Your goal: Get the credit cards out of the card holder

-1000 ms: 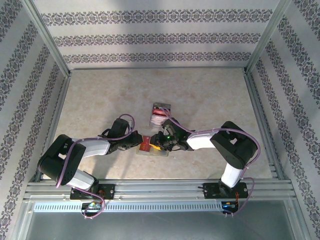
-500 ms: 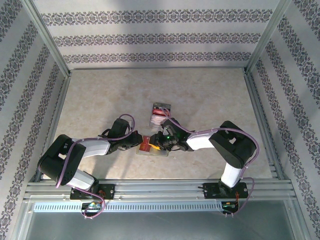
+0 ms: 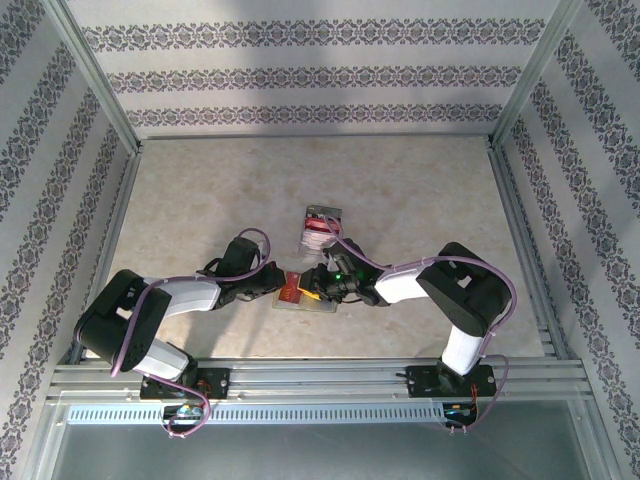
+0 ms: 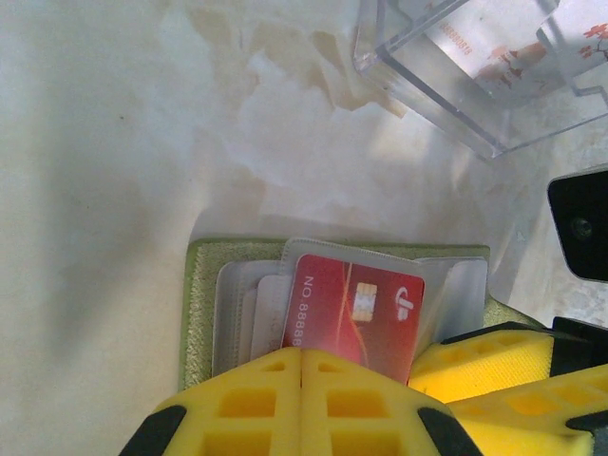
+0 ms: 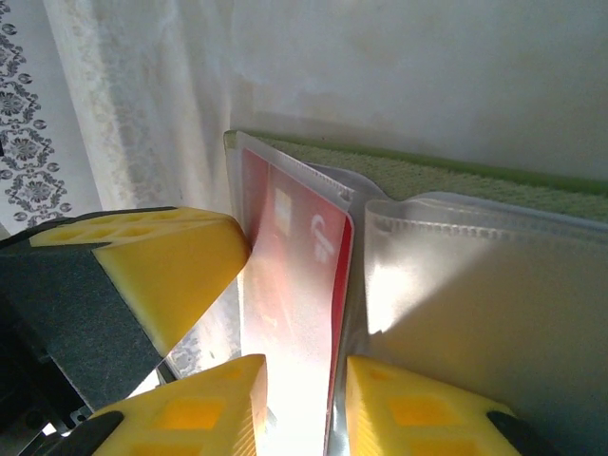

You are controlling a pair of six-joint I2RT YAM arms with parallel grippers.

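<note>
Marbled table (image 3: 420, 190), patterned walls (image 3: 300, 75), left tool (image 4: 302, 366) pressed together, right tool (image 5: 304, 404) astride red card (image 4: 353, 309), grip unclear

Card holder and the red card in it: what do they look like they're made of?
Card holder: the olive outer looks like matte woven fabric, going by its grainy texture. Its inner pockets: soft, translucent, slightly glossy plastic with a seamed edge. Red card: probably stiff glossy plastic, with a metallic-looking chip.

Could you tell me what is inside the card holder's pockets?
A red credit card with a chip sits in a translucent pocket of the card holder. The left pincer covers its lower edge; any cards beneath are hidden.
</note>
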